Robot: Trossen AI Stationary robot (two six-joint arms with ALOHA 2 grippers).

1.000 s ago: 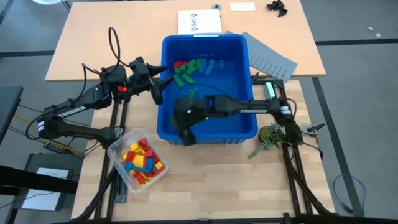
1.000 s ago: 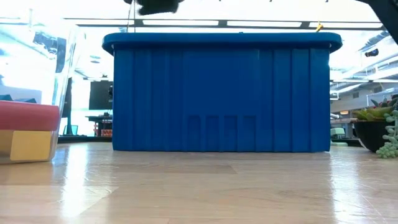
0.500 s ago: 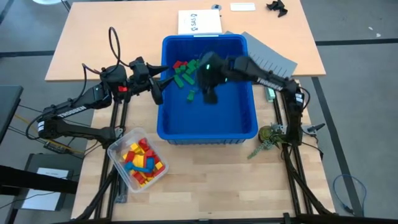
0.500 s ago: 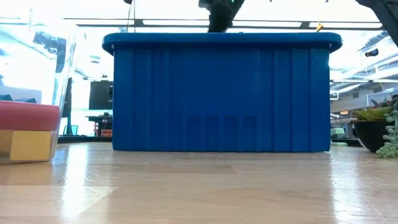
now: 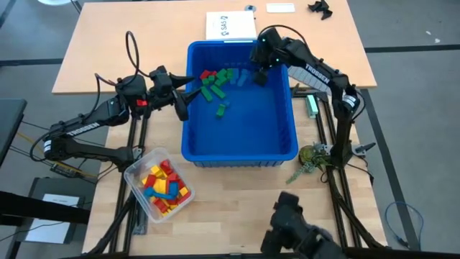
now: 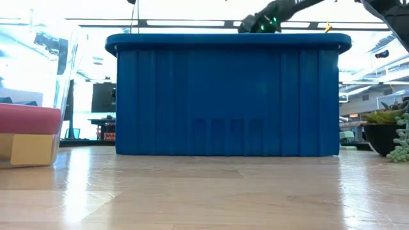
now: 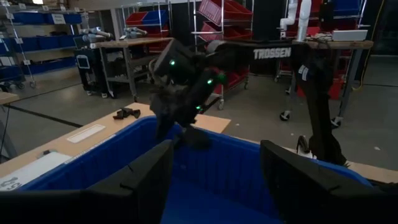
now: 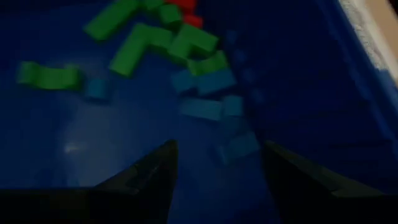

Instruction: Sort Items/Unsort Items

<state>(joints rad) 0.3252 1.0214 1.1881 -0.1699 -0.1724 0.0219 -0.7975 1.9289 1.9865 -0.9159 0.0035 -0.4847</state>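
Observation:
The items are small blocks. Green, red and blue ones (image 5: 217,80) lie on the floor of the blue bin (image 5: 241,154), near its far wall; the right wrist view shows the green ones (image 8: 149,38) and blue ones (image 8: 208,82). Red, yellow and blue blocks fill a clear tub (image 5: 161,185) at the near left. My left gripper (image 5: 188,93) is open and level at the bin's left rim, holding nothing. My right gripper (image 5: 257,73) is open above the bin's far right part, slanting down, its fingers (image 8: 155,177) with nothing between them.
A grey slotted sheet (image 5: 313,67) lies behind the bin's far right corner, and a white paper (image 5: 230,26) lies beyond the far wall. A small plant (image 5: 312,157) stands right of the bin. A dark blurred shape (image 5: 295,232) shows at the near edge.
My right gripper has swept from the bin's near left corner across the bin to its far right part, turning as it went and staying above the rim. A dark shape has come into view at the near edge.

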